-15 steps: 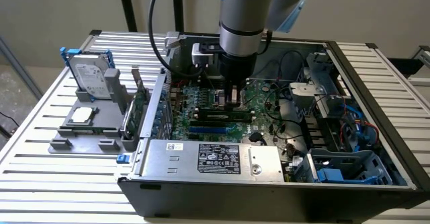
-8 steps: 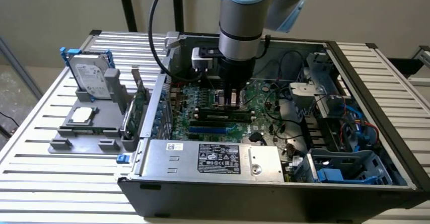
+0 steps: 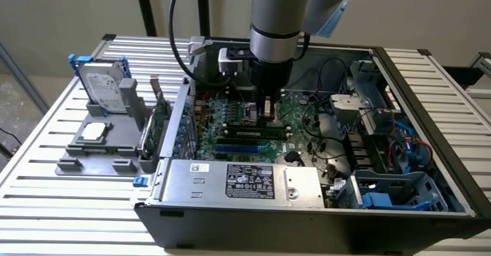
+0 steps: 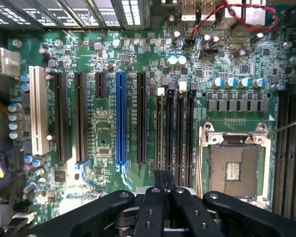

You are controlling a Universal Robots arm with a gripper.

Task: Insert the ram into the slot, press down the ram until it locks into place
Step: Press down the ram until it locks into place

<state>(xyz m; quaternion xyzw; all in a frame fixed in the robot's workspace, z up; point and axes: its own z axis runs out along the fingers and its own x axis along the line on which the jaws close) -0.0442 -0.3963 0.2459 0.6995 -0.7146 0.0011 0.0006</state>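
Right now I have the pincer (image 3: 266, 111) down inside the open black computer case (image 3: 429, 221), which sits on the slatted metal bench (image 3: 46, 169) towards its right side. Inside the case lies the large green motherboard (image 4: 108, 64), with a silver power supply box (image 3: 238, 181) along the case's near wall and blue plastic drive brackets (image 3: 383, 195) in its near right corner.

From the wrist view, the pincer's black fingers (image 4: 164, 187) look drawn together with nothing between their tips. They sit right over the near end of the row of long narrow black memory slots (image 4: 180, 133), which run lengthwise straight away from the pincer, parallel, beside the empty square processor socket (image 4: 233, 168).

A grey plastic parts holder (image 3: 100, 144) with a silver hard drive (image 3: 103, 86) stands by the bench's left edge.
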